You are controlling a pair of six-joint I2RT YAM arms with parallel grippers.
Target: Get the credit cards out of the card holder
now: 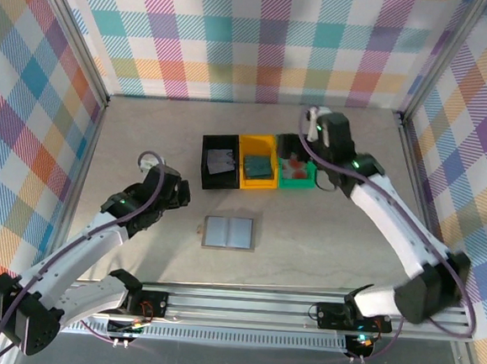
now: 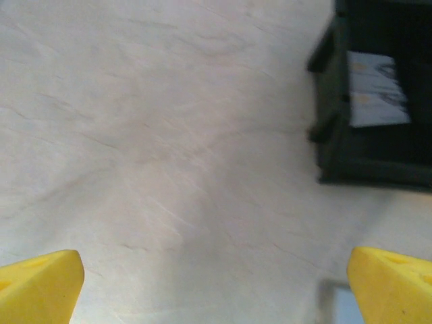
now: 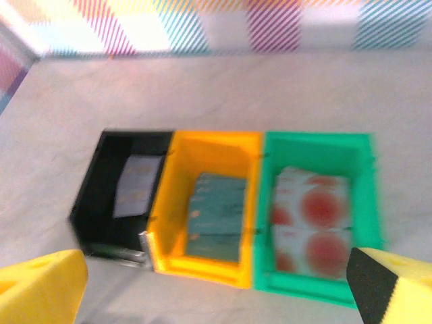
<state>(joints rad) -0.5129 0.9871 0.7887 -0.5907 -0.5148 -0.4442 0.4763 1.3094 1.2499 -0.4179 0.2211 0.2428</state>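
Credit cards sit sorted by colour in the black tray, yellow tray and green tray, upper centre. The card holder lies open mid-frame on the tabletop, pockets seemingly empty. My left gripper and right gripper gape wide, holding nothing.

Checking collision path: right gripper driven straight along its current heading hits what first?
Probably the teal card in the yellow tray, centred between the right gripper's open fingers. Depth unclear; its near wall could come first.
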